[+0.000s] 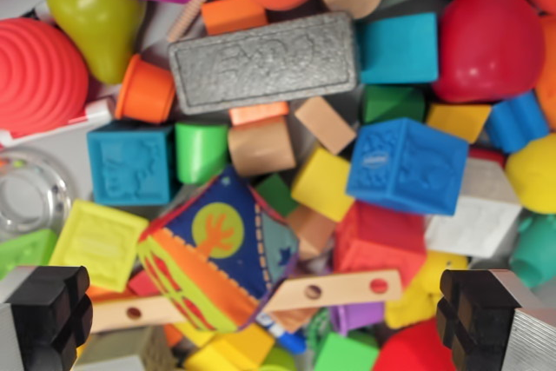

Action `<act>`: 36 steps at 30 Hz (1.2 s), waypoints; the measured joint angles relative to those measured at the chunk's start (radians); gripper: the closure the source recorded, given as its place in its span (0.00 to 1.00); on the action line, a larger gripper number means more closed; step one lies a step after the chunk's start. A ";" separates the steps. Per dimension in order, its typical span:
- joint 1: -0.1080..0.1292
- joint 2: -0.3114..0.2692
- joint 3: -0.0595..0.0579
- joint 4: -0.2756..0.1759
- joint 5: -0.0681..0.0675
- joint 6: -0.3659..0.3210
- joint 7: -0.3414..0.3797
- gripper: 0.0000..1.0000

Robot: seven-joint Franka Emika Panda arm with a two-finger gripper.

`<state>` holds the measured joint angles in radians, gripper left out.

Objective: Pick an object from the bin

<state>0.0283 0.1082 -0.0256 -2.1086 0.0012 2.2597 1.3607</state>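
The bin is heaped with toys lying as they fell, overlapping at all angles, so nothing sits clear for an easy grip; the grey embossed foam brick (263, 62) lies flat well ahead of the pincer (265, 319); the blue, orange and yellow soft fabric cube (217, 254) rests tilted just ahead, between the fingers' line; the drilled wooden strip (334, 291) crosses beneath it; the pincer hangs above, facing straight down, black pads (48, 308) wide apart, holding nothing.

Toys packed edge to edge across the bin, grey foam block (263, 62) and blue cube (408, 166) jammed among neighbours, wooden strip (334, 291) crossing between gripper fingers (45, 312), bare floor only at far left (74, 149).
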 joint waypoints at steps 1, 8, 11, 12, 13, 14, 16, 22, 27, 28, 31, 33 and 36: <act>0.002 0.001 0.000 -0.004 0.000 0.005 0.017 0.00; 0.018 0.013 0.000 -0.031 -0.002 0.037 0.133 0.00; 0.025 0.019 0.000 -0.042 -0.003 0.049 0.179 0.00; 0.028 0.021 0.000 -0.046 -0.003 0.055 0.199 0.00; 0.031 0.024 0.000 -0.050 -0.003 0.061 0.218 0.00; 0.033 0.026 0.000 -0.054 -0.003 0.066 0.236 0.00; 0.038 0.030 0.000 -0.060 -0.003 0.074 0.265 0.00; 0.052 0.045 0.000 -0.079 -0.003 0.102 0.368 0.00; 0.067 0.061 0.000 -0.097 -0.003 0.129 0.465 0.00; 0.070 0.065 0.000 -0.100 -0.003 0.135 0.486 0.00; 0.077 0.074 0.000 -0.109 -0.003 0.149 0.538 0.00; 0.084 0.082 0.000 -0.117 -0.002 0.161 0.581 0.00; 0.092 0.092 0.000 -0.124 -0.001 0.177 0.633 0.00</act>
<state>0.1202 0.2006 -0.0258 -2.2322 0.0005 2.4363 1.9934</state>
